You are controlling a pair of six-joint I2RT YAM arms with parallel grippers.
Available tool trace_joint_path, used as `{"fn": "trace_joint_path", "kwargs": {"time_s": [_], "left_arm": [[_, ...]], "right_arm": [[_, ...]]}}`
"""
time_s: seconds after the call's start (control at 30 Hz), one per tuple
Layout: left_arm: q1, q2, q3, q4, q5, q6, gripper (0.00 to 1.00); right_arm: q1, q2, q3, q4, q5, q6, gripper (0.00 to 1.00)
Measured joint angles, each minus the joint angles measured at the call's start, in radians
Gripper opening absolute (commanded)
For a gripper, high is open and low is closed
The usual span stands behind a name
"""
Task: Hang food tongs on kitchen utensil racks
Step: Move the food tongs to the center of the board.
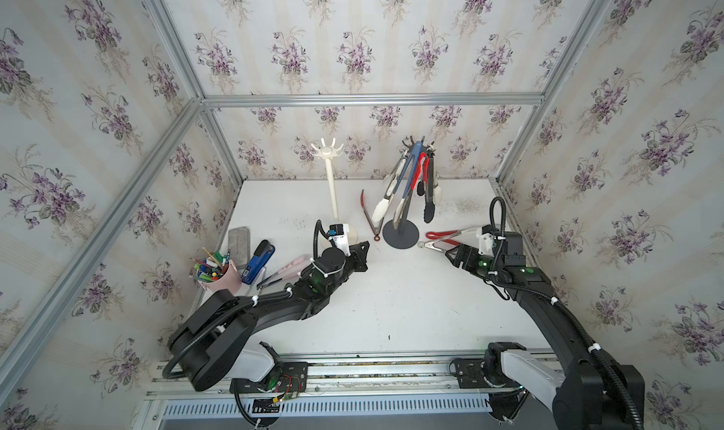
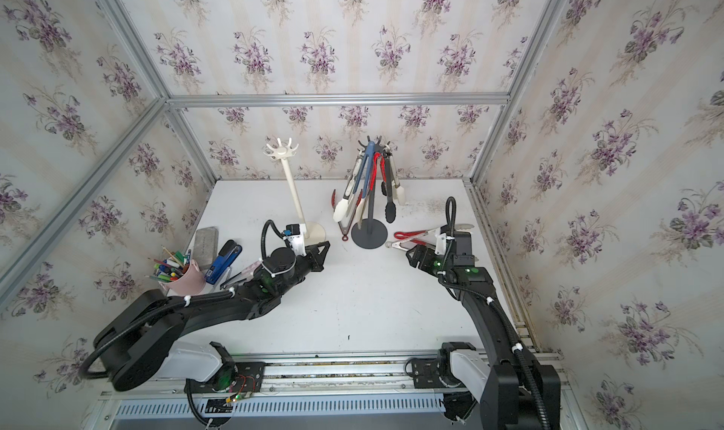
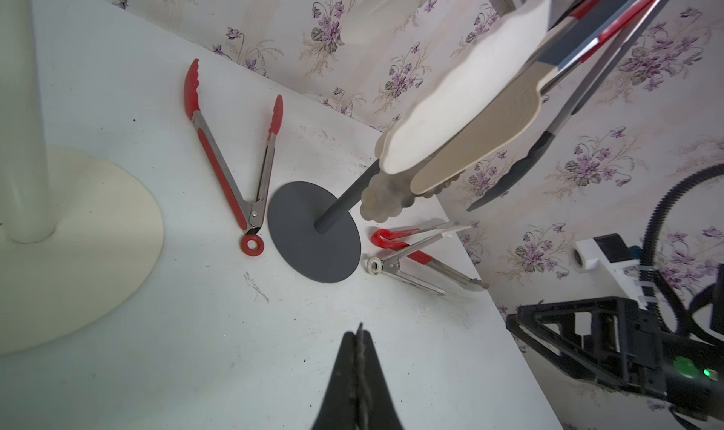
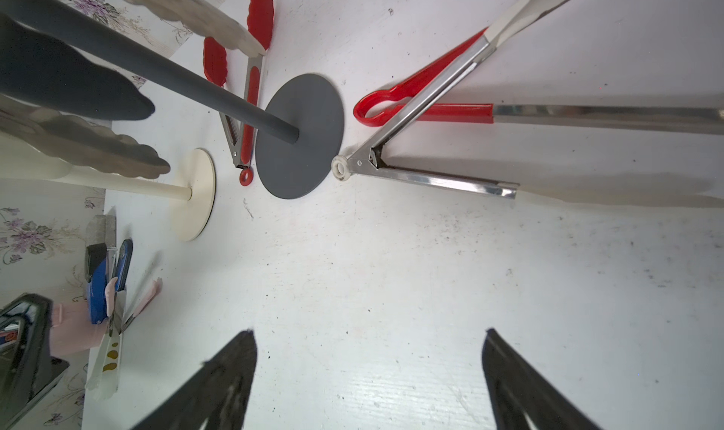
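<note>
1. At the back of the white table (image 1: 391,310), a matte dark grey rack (image 1: 400,234), thin pole on flat disc, carries hanging tongs (image 1: 395,189); a glossy cream rack (image 1: 332,185) stands beside it.
2. Left gripper (image 3: 359,336) hovers clenched, holding nothing, low over open tabletop.
3. Right gripper (image 4: 368,332), spread wide, points at steel tongs (image 4: 411,173) lying beside the grey disc.
</note>
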Motion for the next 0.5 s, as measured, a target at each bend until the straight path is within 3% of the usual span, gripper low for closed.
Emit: {"fn": "trace_joint_path", "kwargs": {"time_s": [0.17, 0.5], "left_arm": [[-0.045, 0.183, 0.069, 0.084, -0.144, -0.022, 0.0], [-0.05, 0.45, 0.288, 0.142, -0.309, -0.044, 0.01]], "right_arm": [[0.0, -0.008, 0.0, -0.003, -0.001, -0.009, 0.89], [0.0, -0.023, -0.003, -0.02, -0.013, -0.05, 0.89]]}}
